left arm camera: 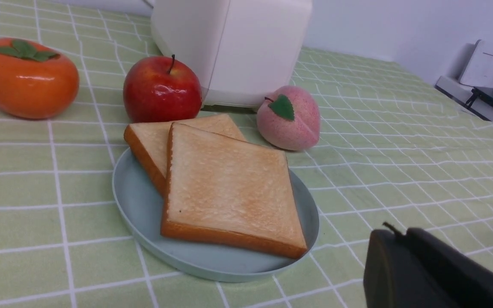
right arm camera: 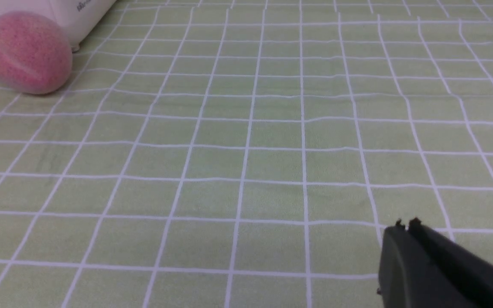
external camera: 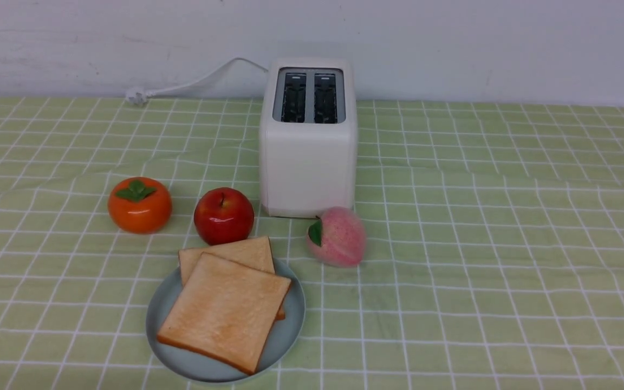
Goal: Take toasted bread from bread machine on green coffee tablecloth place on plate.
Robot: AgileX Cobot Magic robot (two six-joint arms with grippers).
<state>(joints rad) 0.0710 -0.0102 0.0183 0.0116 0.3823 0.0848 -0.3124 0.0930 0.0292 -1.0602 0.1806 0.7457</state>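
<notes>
While both slices of toasted bread (external camera: 225, 311) lie flat on the plate (external camera: 157, 319), the upper slice overlaps the lower, whose far edge pokes past the rim at 12 o'clock. Plate sits on the green coffee tablecloth (external camera: 507, 244), near edge of the surface, left of centre. Bread machine (external camera: 308, 162) stands at 1 o'clock from the plate, both slots dark and bare, white cord (external camera: 193, 84) trailing to 10 o'clock. Red apple (external camera: 223, 215) just beyond the plate, pink peach (external camera: 337, 236) at 2 o'clock touching the machine's base corner, orange persimmon (external camera: 139, 205) at 11 o'clock, well apart. Left end effector (left arm camera: 394, 233) clenched, holding nothing, hovering beside the plate. Right end effector (right arm camera: 405, 224) clenched, empty, above bare cloth.
</notes>
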